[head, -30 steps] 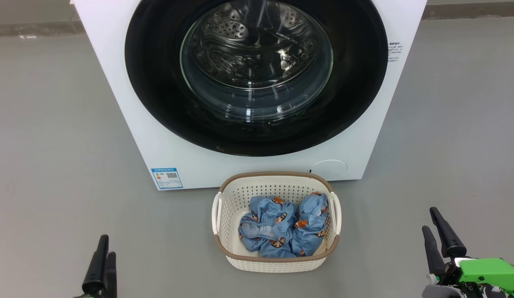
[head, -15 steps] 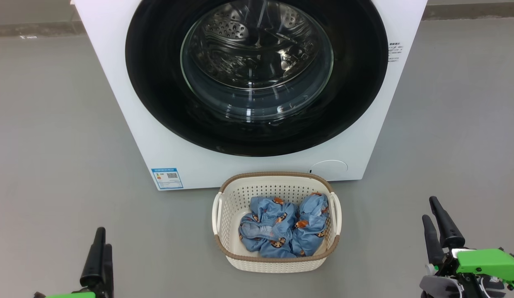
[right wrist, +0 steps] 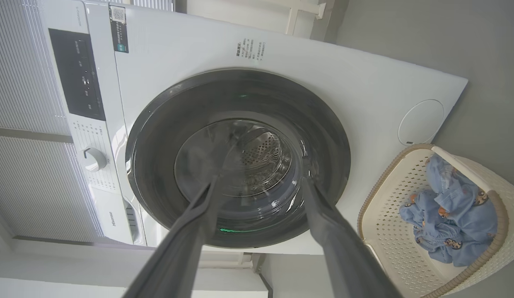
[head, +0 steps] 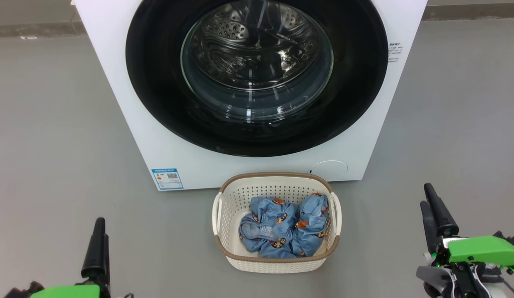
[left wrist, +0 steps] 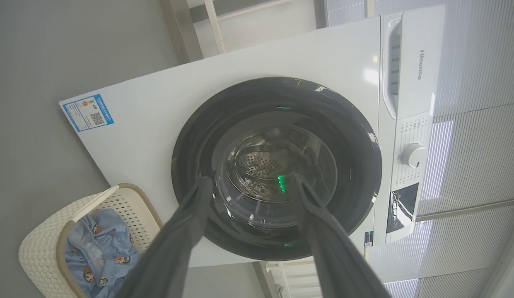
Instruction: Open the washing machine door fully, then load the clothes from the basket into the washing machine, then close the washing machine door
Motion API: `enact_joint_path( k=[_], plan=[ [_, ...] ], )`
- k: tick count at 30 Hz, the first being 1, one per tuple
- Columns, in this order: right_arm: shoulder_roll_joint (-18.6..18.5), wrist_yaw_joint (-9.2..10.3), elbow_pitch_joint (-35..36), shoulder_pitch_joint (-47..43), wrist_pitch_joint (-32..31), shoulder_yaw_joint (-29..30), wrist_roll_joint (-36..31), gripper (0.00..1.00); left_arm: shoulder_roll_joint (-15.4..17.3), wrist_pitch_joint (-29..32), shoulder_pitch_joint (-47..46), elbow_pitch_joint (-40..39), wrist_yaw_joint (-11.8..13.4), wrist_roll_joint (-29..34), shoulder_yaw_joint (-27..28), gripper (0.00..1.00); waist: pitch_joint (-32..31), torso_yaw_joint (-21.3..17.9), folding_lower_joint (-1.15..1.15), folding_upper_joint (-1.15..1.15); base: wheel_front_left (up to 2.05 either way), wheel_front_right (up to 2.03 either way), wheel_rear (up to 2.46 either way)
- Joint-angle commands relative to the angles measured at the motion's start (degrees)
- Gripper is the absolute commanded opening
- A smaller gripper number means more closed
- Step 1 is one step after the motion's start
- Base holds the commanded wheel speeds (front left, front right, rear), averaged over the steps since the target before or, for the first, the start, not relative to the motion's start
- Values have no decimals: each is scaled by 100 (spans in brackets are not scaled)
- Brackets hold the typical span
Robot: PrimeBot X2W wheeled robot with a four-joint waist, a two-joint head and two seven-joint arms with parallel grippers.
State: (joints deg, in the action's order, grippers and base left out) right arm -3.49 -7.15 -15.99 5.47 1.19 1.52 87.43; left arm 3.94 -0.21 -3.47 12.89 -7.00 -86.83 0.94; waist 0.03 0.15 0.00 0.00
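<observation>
Round washing machine door (head: 157, 82), glossy black rim, bulging glass, shut on boxy white "Hisense" washing machine (head: 199, 165). Perforated cream basket (head: 273, 265) on grey floor (head: 54, 145) just before it, holding crumpled blue clothes (head: 277, 231). Left gripper (left wrist: 252, 179), right gripper (right wrist: 263, 169): jaws spread, empty.

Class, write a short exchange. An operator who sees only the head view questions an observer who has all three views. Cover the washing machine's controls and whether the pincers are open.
Operator: My view cuts off the top of the washing machine. Is there a dial up there?
Observer: Yes, the left wrist view shows a round white knob there.
Operator: I see each pincer almost edge-on. Are they open?
Observer: Yes. In the wrist views the left pincer and the right pincer both stand wide open, with nothing held between them.
</observation>
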Motion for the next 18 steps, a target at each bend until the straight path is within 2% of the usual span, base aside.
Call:
enact_joint_path(
  k=[1,18],
  plan=[
    [-107,-16,188,321,50,-86,-119,100,123,-49,-281,-218,-19,95,41,100,-1,0,0,0,0,0,0],
    [-318,-20,294,516,344,-406,-1284,100,457,-436,-415,-212,-25,870,-324,100,-6,0,0,0,0,0,0]
  ],
)
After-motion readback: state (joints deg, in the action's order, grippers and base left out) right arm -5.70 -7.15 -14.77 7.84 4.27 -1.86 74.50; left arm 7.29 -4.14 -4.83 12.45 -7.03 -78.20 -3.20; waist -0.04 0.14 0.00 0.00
